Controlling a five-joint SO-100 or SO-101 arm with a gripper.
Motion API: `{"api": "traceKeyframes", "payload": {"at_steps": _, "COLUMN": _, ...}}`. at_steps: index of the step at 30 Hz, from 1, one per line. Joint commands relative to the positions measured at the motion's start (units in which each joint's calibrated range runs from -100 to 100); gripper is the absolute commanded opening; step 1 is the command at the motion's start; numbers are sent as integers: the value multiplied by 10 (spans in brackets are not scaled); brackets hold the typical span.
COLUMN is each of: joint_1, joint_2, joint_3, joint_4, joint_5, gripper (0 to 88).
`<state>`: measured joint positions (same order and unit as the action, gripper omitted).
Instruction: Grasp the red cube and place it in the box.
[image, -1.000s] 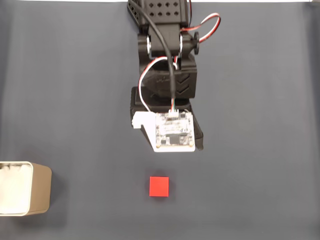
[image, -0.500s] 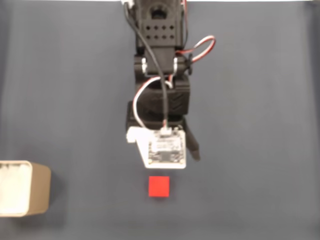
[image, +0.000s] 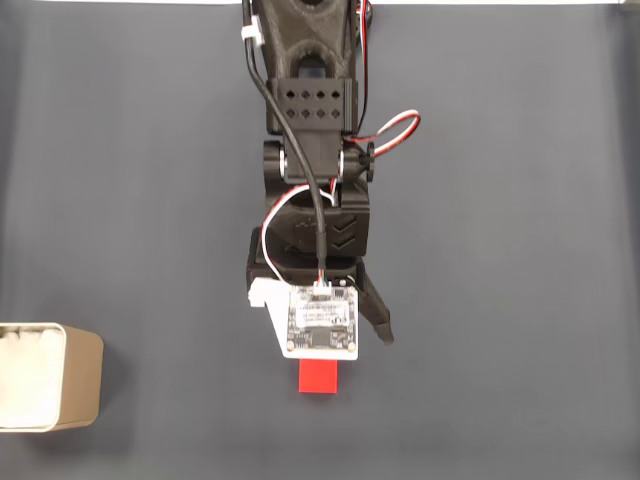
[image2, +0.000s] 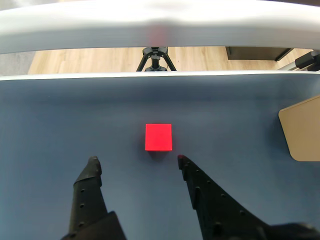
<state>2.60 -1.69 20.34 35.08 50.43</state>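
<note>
The red cube (image2: 158, 137) lies on the dark blue-grey mat; in the fixed view the cube's top edge is covered by the arm's white camera board. My gripper (image2: 136, 161) stands open just short of the cube, one black finger (image2: 90, 172) to its left and one to its right, nothing between them. In the fixed view the gripper (image: 345, 345) hangs over the cube's upper edge. The beige box (image: 72, 378) with its white inside sits at the mat's lower left; its side shows as the box (image2: 301, 127) at the right edge of the wrist view.
The mat (image: 520, 250) is open on both sides of the arm. Past the mat's far edge in the wrist view is a wooden floor with a black tripod (image2: 155, 57).
The arm has stretched down the fixed view toward the cube; its camera board now covers the cube's top edge. One finger has swung outward. Cube and box have not moved.
</note>
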Motion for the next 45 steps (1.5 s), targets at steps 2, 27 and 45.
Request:
{"api": "traceKeyframes", "payload": {"at_steps": 2, "joint_1": 6, "joint_2": 8, "joint_3": -36, "joint_4": -16, "joint_5": 3, "gripper": 364}}
{"api": "traceKeyframes", "payload": {"at_steps": 27, "joint_1": 7, "joint_2": 111, "joint_3": -114, "joint_4": -37, "joint_5": -4, "gripper": 414}}
{"api": "traceKeyframes", "payload": {"at_steps": 45, "joint_1": 7, "joint_2": 164, "joint_3": -149, "joint_4": -50, "joint_5": -5, "gripper": 416}}
